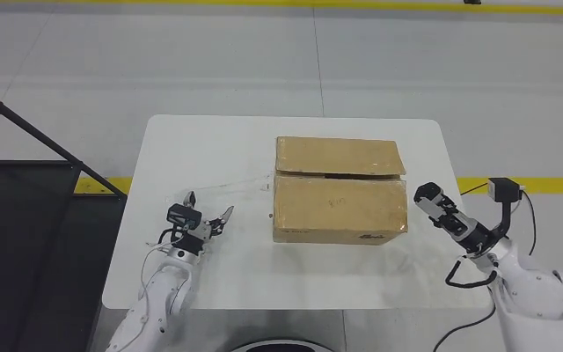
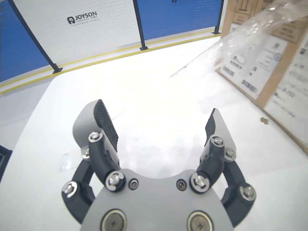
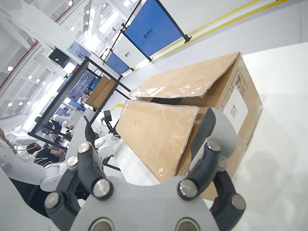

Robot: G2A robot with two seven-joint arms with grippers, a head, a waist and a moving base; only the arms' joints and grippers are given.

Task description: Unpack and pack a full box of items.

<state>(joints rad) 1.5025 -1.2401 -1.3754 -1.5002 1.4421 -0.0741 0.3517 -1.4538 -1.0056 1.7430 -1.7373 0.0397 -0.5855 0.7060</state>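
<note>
Cardboard box sits mid-counter, its top flaps loose and slightly lifted, while the left tool and right tool, both spread apart and empty, flank its ends, likely stationed to fold those flaps open.

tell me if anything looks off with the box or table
Yes. A strip of clear tape hangs loose off the cardboard box, trailing over the table. Its top flaps sit uneven with a gap between them. A small scrap lies beside it.
</note>
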